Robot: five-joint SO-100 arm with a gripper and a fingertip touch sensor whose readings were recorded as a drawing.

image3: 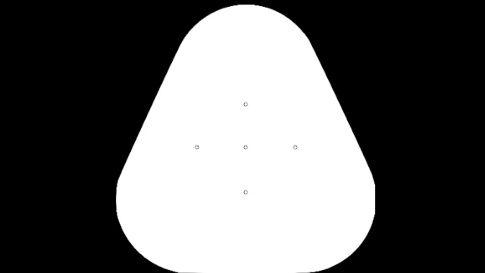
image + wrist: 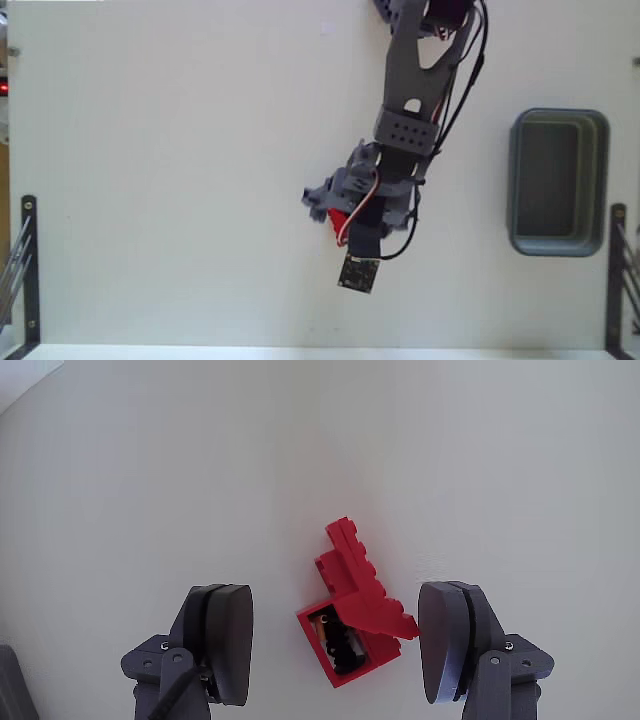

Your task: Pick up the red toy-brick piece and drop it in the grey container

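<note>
Gripper [image 2: 340, 645]: fingers spread wide, one each side of the brick, holding nothing.
Brick [image 2: 355, 610]: red, lying on the table between the fingers, its tip just beside the wrist view's right pad [image 2: 440, 640].
Table [image 2: 150, 150]: white.
Container [image 2: 558, 182]: grey, well apart, at the fixed view's right edge.

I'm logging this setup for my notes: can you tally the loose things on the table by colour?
Red: 1, the red toy-brick piece, lying between the open fingers of the gripper.
Grey: 1, the grey container, apart at the right of the fixed view.
Total: 2.
</note>
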